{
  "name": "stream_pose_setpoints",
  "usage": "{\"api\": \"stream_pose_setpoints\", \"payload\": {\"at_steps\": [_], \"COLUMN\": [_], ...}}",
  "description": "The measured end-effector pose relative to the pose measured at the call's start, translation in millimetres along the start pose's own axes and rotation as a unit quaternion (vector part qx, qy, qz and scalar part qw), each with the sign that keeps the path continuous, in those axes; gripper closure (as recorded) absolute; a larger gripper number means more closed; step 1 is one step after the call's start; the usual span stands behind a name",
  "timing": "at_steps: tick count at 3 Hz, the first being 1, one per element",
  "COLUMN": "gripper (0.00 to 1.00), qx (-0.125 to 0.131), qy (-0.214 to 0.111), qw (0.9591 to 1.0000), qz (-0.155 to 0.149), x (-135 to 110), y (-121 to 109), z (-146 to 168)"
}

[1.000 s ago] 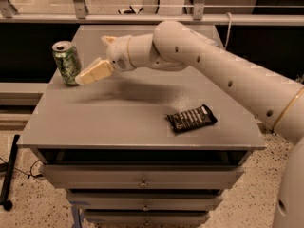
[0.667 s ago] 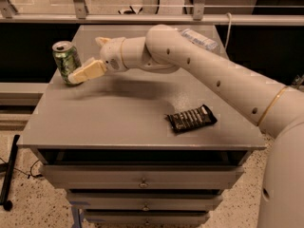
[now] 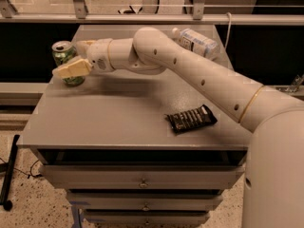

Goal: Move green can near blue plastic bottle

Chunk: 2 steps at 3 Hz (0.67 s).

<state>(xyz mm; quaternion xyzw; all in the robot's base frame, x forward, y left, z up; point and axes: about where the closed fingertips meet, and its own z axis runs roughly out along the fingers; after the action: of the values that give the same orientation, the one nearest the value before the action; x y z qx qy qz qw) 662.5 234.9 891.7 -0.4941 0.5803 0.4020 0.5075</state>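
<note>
The green can (image 3: 63, 56) stands upright at the far left of the grey table (image 3: 109, 118). My gripper (image 3: 75, 57) reaches in from the right and is open, with one cream finger (image 3: 71, 69) in front of the can and the other finger (image 3: 85, 44) behind it, so the can sits between them. I cannot tell whether the fingers touch it. The blue plastic bottle (image 3: 197, 42) lies on its side at the table's far right, partly hidden behind my arm (image 3: 190, 70).
A black snack packet (image 3: 191, 118) lies on the table's front right. Drawers (image 3: 142, 177) sit under the tabletop. A metal rail (image 3: 142, 18) runs behind the table. The can is close to the table's left edge.
My gripper has moved left to the can, and its fingers now straddle it. The can has not moved.
</note>
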Motion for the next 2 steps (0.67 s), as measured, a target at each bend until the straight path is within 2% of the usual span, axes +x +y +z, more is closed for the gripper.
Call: {"api": "stream_pose_setpoints", "payload": {"at_steps": [1,2], "gripper": [0.41,0.64], "qx": [-0.01,-0.009], "qy": [-0.01,-0.014], "qw": [0.9999,0.9997], "qz": [0.008,0.015], "x": [-3.3,-3.5], "y": [4.5,4.4], "z": [8.1,2.2]}}
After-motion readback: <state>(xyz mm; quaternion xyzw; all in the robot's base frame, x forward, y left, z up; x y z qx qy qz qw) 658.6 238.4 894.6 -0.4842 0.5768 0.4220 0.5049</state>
